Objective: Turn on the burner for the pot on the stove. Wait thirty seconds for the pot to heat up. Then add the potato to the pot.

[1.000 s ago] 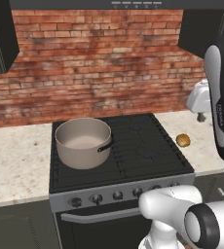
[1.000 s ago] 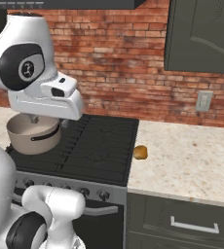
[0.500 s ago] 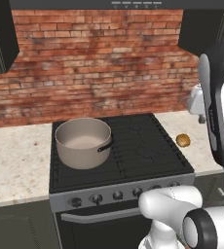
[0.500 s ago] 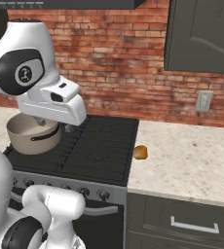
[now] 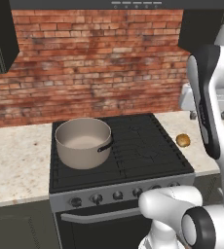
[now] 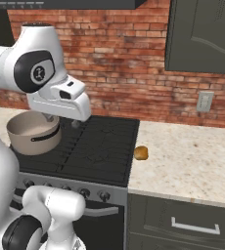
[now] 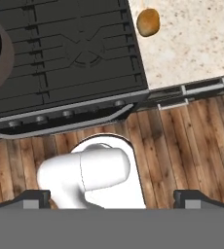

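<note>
Black fingertips of the gripper [image 7: 112, 195] stand spread wide, holding nothing, high above the knobs [image 5: 97, 198]. Beyond them the pot [image 5: 83, 142] sits on the stove [image 5: 148, 160]; the potato [image 7: 148, 22] lies on the counter [image 6: 192, 161] beside it. Descending from this height, the fingers may catch a neighbouring knob and light the wrong burner.

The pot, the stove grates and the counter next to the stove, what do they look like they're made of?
The pot looks like matte grey-beige metal with an even dull sheen; its short handle looks darker. The grates look like black cast iron, thick, dull bars. The counter looks like speckled beige stone, perhaps granite, though a laminate could look alike.
</note>
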